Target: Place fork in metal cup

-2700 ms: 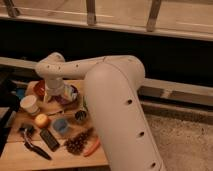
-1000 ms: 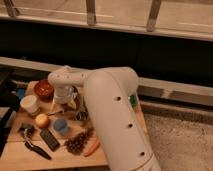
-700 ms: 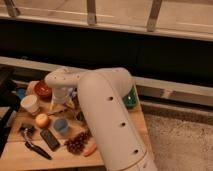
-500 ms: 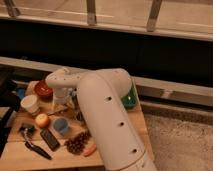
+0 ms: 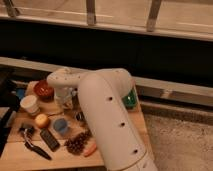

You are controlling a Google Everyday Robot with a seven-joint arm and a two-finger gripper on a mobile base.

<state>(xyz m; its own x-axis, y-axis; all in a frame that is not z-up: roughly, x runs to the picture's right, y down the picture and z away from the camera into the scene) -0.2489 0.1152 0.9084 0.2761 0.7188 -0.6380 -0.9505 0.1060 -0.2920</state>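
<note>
Change: arm [image 5: 107,115] has swung lower since the earlier frames.
Tool [image 5: 65,102]: down at table [image 5: 30,155], just right of red bowl [image 5: 44,91].
Grip: cannot tell.

Count on worktop [image 5: 62,160]: one red bowl [image 5: 44,91], one white paper cup [image 5: 30,105], one blue cup [image 5: 61,125], one metal cup [image 5: 79,116], one round orange fruit [image 5: 42,120], one black-handled tool [image 5: 36,149]. One pincer [image 5: 65,101], low beside the red bowl.

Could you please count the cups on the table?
3: white paper cup at left, blue cup in front, metal cup beside the arm, which may hide others. The gripper is just behind the blue cup.
</note>
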